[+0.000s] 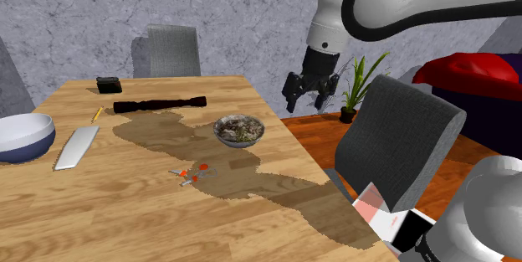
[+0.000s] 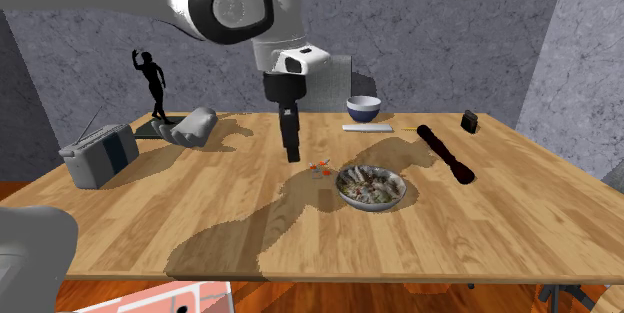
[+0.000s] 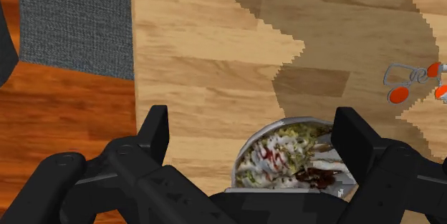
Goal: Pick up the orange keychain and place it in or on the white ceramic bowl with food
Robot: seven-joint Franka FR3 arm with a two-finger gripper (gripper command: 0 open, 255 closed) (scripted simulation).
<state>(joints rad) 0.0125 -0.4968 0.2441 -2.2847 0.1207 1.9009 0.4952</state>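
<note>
- Jaws released, wide apart, empty, raised at 2 o'clock from the bowl (image 1: 239, 129) of food, shoulder view.
- Orange keychain (image 1: 192, 173) flat on counter (image 1: 109, 218), at bowl's 7 o'clock.

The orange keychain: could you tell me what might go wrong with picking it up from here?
The keychain is small and lies flat on the table, so the open gripper may close on nothing. It lies close to the bowl of food, so the gripper could bump the bowl on the way down.
</note>
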